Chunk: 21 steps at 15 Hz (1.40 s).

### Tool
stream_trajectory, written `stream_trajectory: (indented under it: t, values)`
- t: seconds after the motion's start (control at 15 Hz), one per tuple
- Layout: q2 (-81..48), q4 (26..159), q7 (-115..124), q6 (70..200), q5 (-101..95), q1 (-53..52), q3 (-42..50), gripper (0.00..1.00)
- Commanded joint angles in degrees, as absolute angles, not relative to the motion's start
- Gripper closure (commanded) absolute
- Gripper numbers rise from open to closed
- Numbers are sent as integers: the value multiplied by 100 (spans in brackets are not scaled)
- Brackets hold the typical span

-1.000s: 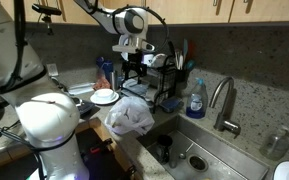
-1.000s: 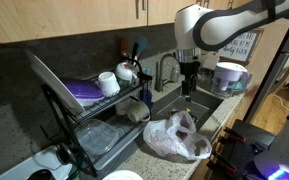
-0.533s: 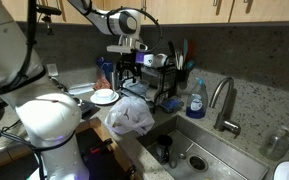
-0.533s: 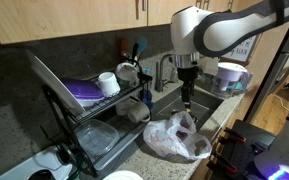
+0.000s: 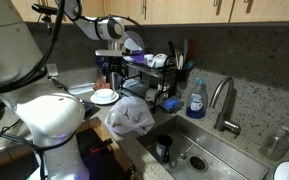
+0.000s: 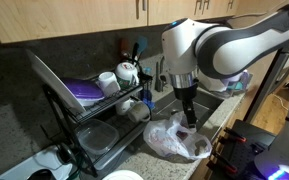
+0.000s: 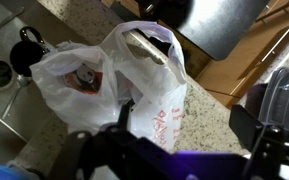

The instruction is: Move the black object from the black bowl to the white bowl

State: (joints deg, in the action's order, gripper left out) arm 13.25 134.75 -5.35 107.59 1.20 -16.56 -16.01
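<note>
In the wrist view the gripper (image 7: pixel 184 135) hangs over a plastic bag (image 7: pixel 134 80) that lies on the worktop (image 7: pixel 206 82), at the edge where the sink (image 7: pixel 4 75) begins. The picture is blurred, but the jaws seem to stand apart with nothing between them.

In an exterior view the white bowl (image 5: pixel 104 97) stands toward the back edge of the worktop, just beside the bag, and the gripper (image 5: pixel 110 68) is above the bag.

In an exterior view the gripper (image 6: pixel 189 112) is well above the bag, beside the dish rack (image 6: pixel 94 115). We see a black mug in the sink, but cannot find the black bowl in any view; it may be hidden.

We judge that the step is searching. It is better to keep clear of the thin plastic first, then descend straight with the jaws apart.
</note>
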Motion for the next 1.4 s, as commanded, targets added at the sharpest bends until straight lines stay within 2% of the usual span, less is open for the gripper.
stream_trajectory:
  t: [0.0, 0.53, 1.33]
  values:
    - [997, 13340, -937, 10840, -43, -1878, -1781, 0]
    - [429, 13190, -1812, 10937, -509, -2256, -2158, 0]
    - [339, 13220, -1567, 11078, -456, -2353, -2281, 0]
